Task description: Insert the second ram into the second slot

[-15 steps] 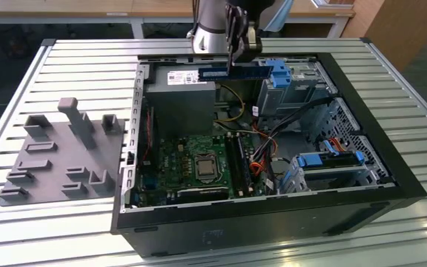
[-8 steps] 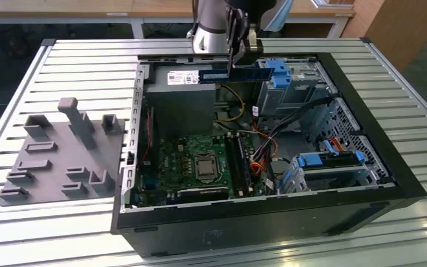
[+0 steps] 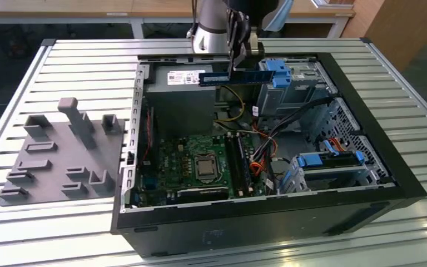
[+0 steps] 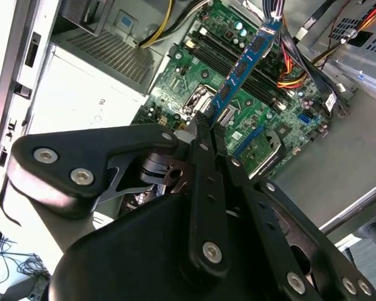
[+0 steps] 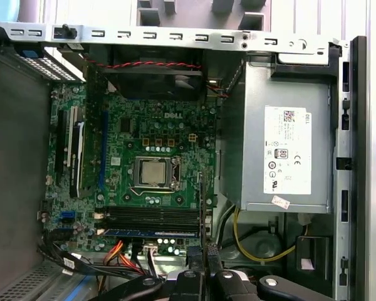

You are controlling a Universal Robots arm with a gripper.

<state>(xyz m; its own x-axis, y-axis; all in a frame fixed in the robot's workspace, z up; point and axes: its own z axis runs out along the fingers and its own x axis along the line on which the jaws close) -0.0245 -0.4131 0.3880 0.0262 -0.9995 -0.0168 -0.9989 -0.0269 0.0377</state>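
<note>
One memory stick [image 3: 217, 78] is held in the air. The step in hand is judged to be the approach to the board, with insertion not yet begun. The gripper [image 3: 233, 70] is seen with its fingers clamped on the stick from above, near the middle of its length. The stick is held on edge, long side level, over the far end of the open computer case [image 3: 382, 146]. It is beside the power supply [image 3: 175, 105] and well apart from the memory slots [image 3: 240, 158] on the motherboard [image 3: 173, 161]. No contact with any slot is seen.

The slots [image 5: 153, 218] are shown in the first wrist view as a row of long dark channels. A thin blue line is noted along one side of that row. It is possibly a stick already seated, but this cannot be told for sure. Which channel counts as the second cannot be told either.

The stick is held crosswise to the slot direction. The move ahead is judged to call for a turn to parallel, centring over the free channel, a straight descent and even pressure.

Looks, from the second wrist view: the stick [image 4: 245, 63] is a thin, long blue board. Dark chips are set in a row on its face, and a pale patch is seen near the far end. It is judged rigid but thin, so side load is a risk.
</note>
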